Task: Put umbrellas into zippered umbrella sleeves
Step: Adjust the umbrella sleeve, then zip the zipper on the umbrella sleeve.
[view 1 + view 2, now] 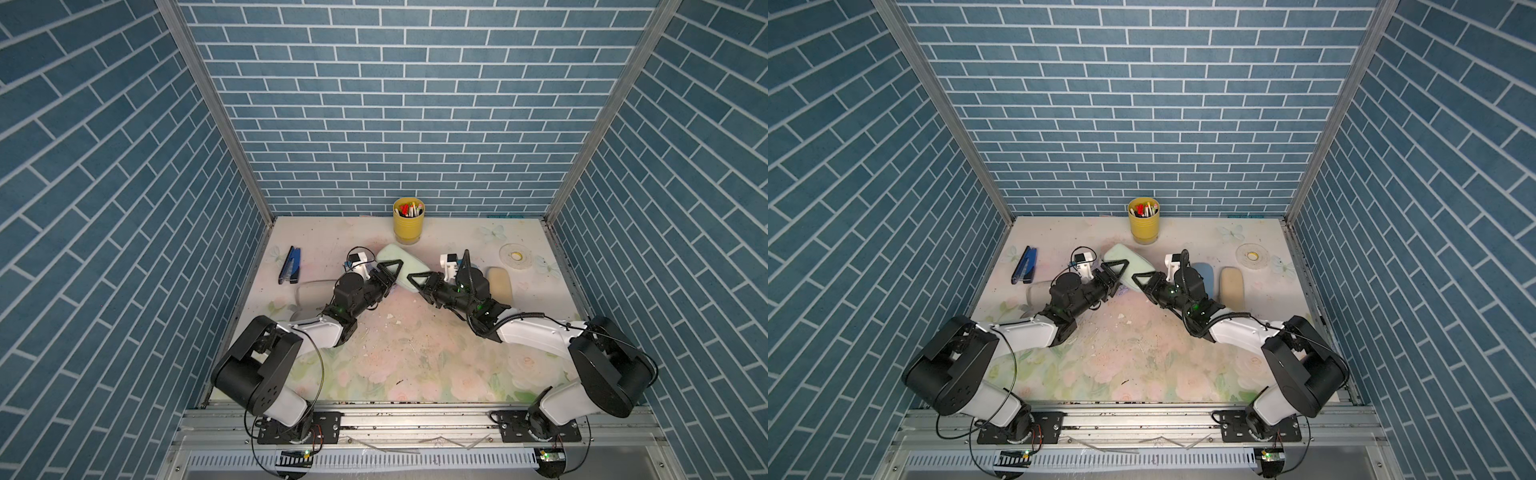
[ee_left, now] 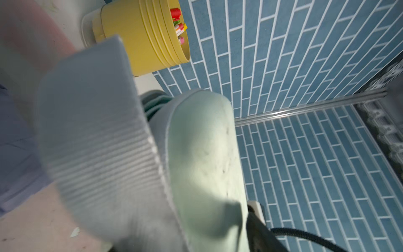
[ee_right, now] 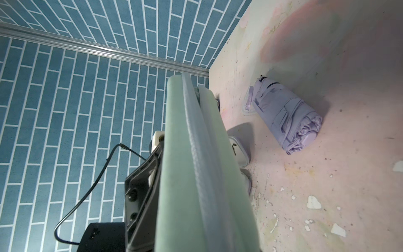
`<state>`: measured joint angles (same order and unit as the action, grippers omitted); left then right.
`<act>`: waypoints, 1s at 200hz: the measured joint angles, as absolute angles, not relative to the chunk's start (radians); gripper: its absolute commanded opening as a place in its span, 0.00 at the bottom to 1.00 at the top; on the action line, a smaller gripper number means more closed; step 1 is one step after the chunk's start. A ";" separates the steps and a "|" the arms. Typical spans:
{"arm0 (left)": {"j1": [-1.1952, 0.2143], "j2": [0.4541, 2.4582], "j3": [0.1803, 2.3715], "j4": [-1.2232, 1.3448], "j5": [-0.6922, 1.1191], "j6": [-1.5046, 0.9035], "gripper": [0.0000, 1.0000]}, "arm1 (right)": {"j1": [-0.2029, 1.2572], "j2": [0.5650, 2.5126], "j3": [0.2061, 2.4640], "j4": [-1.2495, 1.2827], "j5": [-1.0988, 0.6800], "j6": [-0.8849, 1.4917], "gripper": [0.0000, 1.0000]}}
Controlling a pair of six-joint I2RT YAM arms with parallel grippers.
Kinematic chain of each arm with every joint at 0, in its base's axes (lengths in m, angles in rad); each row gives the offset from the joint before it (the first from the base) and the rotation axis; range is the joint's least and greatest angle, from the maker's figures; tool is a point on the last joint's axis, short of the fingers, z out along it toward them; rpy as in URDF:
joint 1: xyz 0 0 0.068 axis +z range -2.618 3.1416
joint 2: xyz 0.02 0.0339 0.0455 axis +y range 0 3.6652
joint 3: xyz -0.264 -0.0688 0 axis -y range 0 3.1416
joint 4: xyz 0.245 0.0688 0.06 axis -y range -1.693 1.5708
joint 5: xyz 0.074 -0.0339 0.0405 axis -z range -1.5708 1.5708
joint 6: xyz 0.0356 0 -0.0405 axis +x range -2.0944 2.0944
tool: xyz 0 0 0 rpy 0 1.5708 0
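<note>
A mint green sleeve is held up on edge at the back middle of the table, between both grippers. My right gripper is shut on its near end; the mint shell fills that wrist view. My left gripper reaches onto the sleeve from the other side, and one of its fingers lies against the shell. The sleeve is partly unzipped, with its grey inside and green umbrella folds showing. A lilac umbrella lies rolled on the table beside it.
A yellow pen cup stands just behind the sleeve. A dark blue stapler lies at the left, with a lilac sleeve under my left arm. The light blue sleeve, tan sleeve and tape roll are at the right.
</note>
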<state>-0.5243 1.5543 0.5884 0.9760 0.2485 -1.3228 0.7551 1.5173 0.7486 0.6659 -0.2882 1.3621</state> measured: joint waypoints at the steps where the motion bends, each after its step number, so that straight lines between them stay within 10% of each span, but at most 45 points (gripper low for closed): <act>1: -0.524 1.555 0.588 0.978 0.248 -1.324 0.57 | 0.756 1.518 0.750 0.666 -0.286 1.365 0.20; 41: -0.479 1.603 0.592 1.079 0.292 -1.380 0.32 | 0.736 1.541 0.762 0.671 -0.359 1.406 0.59; 92: -0.305 1.590 0.650 0.979 0.579 -1.352 0.31 | 0.575 1.380 0.778 0.307 -0.460 0.945 0.54; 200: -0.289 1.432 0.714 0.722 0.859 -1.198 0.30 | 0.828 1.306 0.770 0.178 -0.141 0.218 0.46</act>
<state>-0.2886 1.4322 0.7139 0.7219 0.8585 -1.1984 0.8284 1.3056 0.7696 0.1780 -0.1406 0.2180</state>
